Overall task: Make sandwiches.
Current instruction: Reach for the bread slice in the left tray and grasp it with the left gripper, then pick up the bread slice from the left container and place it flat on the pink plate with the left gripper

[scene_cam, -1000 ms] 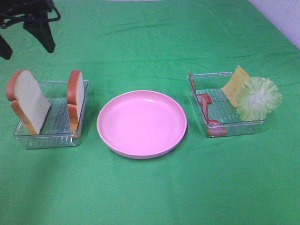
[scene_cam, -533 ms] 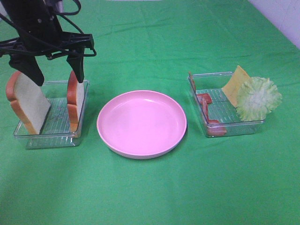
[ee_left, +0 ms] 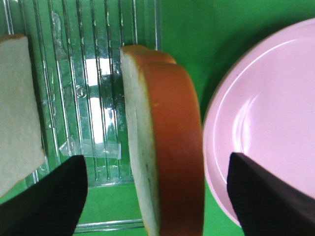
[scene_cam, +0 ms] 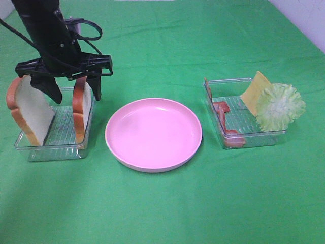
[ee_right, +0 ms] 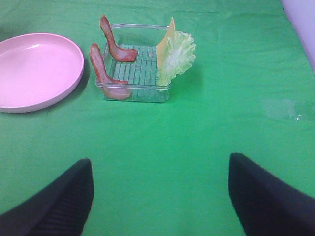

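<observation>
Item: left hand [scene_cam: 72,95], upper left of the overhead frame. A second ago it hung at the frame's top corner; it has since come down over the left clear tray [scene_cam: 56,150], and its wide-spread jaws now straddle the plate-side bread slice [scene_cam: 82,109] without closing on it. The first pick appears imminent. Item: second bread slice [scene_cam: 30,109], leaning at the tray's far left end, unmoved. Item: pink plate [scene_cam: 152,134], centre of the table [scene_cam: 162,213], nothing on it. Item: right clear tray [scene_cam: 249,140], centre right, holding bacon strips [scene_cam: 222,109], cheese square [scene_cam: 255,89] and lettuce [scene_cam: 279,107], unmoved. Item: right hand [ee_right: 160,196], jaws wide, holding nothing, over bare green cloth.
</observation>
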Motion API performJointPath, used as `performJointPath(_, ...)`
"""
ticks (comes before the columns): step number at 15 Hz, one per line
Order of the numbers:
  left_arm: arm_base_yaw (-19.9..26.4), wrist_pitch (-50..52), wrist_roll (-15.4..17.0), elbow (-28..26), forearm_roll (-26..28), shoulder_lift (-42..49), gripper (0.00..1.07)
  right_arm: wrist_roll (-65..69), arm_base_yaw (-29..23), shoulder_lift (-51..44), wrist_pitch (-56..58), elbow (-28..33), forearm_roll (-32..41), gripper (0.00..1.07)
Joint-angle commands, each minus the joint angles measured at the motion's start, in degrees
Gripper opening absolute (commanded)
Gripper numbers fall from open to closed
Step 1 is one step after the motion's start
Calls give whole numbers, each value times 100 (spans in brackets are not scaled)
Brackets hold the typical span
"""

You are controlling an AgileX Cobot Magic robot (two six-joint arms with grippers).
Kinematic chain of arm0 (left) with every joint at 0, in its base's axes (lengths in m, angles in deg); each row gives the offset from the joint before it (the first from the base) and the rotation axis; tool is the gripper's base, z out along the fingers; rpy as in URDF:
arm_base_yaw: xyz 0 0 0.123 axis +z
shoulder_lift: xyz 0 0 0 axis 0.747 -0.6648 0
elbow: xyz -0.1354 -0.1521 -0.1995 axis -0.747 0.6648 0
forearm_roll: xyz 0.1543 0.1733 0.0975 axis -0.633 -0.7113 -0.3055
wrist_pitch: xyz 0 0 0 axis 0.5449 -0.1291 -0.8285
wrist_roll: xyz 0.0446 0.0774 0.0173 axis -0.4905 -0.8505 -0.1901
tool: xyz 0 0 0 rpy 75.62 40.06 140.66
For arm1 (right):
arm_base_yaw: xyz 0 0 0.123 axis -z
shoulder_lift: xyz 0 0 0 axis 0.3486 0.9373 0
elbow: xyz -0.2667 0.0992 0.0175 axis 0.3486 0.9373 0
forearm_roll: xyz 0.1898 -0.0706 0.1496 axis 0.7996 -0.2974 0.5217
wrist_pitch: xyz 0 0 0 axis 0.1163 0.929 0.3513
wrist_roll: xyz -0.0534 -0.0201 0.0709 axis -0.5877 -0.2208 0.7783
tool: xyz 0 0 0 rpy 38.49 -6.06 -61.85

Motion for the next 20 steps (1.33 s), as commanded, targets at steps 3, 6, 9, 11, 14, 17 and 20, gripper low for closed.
performJointPath(3, -17, 155, -115, -17, -69, -126, 58, -69, 34, -69, -57, -6, 0, 73)
performJointPath(6, -17, 252, -109, -138, -350, -126, 17, -69, 34, -69, -57, -6, 0, 73)
performJointPath(9, -17, 258, -109, -138, -350, -126, 0, -69, 34, -69, -57, -6, 0, 73)
performJointPath(11, -17, 115, -109, -166, -252, -109, 0, -69, 34, -69, -57, -6, 0, 73)
performJointPath(14, -17, -888, -235, -544, -160, 57, 0, -69, 34, -69, -57, -6, 0, 73)
performJointPath(17, -17, -1197, -728, -716, 0, 590, 0, -69, 34, -69, -57, -6, 0, 73)
performJointPath(20, 223, -957, -1805, -716, 1421, 785, 0, -69, 34, -69, -57, -6, 0, 73)
